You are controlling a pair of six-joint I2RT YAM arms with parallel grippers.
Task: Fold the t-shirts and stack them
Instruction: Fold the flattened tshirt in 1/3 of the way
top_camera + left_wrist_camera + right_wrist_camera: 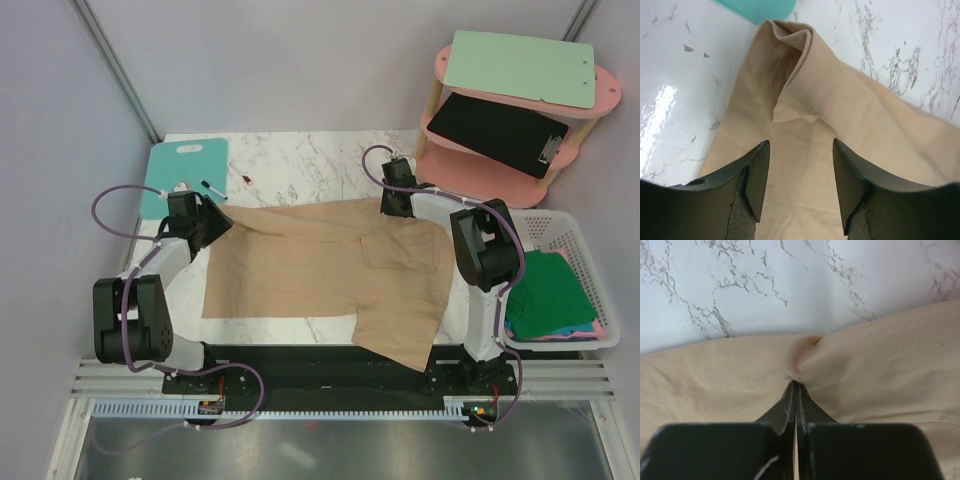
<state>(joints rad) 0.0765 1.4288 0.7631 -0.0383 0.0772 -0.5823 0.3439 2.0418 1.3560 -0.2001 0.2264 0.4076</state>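
A tan t-shirt [320, 265] lies spread across the marble table, one part hanging toward the near edge. My left gripper [213, 222] is open over the shirt's left corner; in the left wrist view the gripper [801, 175] has tan cloth [805, 95] between and beyond its spread fingers, with a folded hem ahead. My right gripper [392, 203] is at the shirt's far right edge. In the right wrist view it [797, 387] is shut on a pinch of the tan cloth [865, 365], which puckers at the fingertips.
A teal cutting board [185, 170] with a marker lies at the back left; it also shows in the left wrist view [757, 7]. A white basket [585, 245] holding green and other folded shirts [545, 295] stands at the right. A pink shelf [520, 110] with clipboards is at the back right.
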